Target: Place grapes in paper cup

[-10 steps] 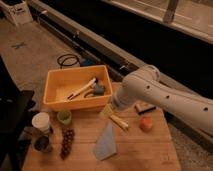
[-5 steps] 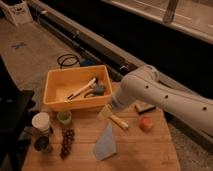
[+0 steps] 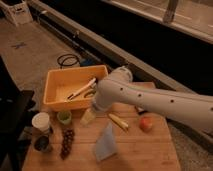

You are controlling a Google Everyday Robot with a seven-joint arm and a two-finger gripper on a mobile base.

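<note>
Shifted leftward, gripper (image 3: 89, 118) hovers near knobbly grapes (image 3: 66, 142) and cylindrical paper cup (image 3: 41, 121).

We cannot read any words, numbers or signs here. The white box (image 3: 17, 12) far back has dark marks, but we cannot tell what they say. The gripper (image 3: 89, 118) hangs high over the wooden table (image 3: 145, 150), just beside the green cup (image 3: 64, 117).
</note>
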